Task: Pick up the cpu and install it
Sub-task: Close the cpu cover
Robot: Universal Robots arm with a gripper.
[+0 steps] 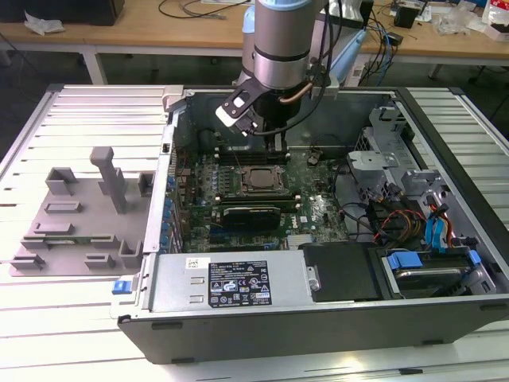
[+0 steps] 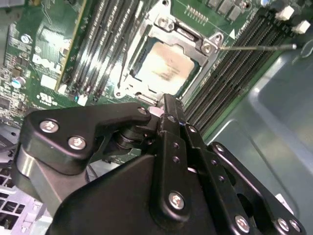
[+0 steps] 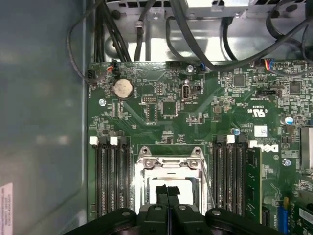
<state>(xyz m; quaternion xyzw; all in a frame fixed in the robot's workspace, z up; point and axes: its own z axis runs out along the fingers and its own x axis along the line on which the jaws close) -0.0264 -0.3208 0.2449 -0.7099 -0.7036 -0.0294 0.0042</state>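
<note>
Gripper [image 3: 167, 190]: fingers seen pressed together, nothing held; tips at cpu [image 2: 166, 66], touching or just above, can't be told. Cpu seen lying flat in socket [image 3: 168, 164], w/in metal frame, on green board [image 3: 195, 112]. Pick + place judged done. Locking not confirmed: thin lever [image 2: 254, 47] seen sticking out sideways. Grey fixture [image 1: 79, 215] well apart, outside pc case [image 1: 445, 318].

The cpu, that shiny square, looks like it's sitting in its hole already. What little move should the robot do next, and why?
Probably lift the gripper straight up a little. The cpu lies flat inside the socket frame. The jaws are shut with nothing between them and hang close over it, so rising clear seems the safest small move.
</note>
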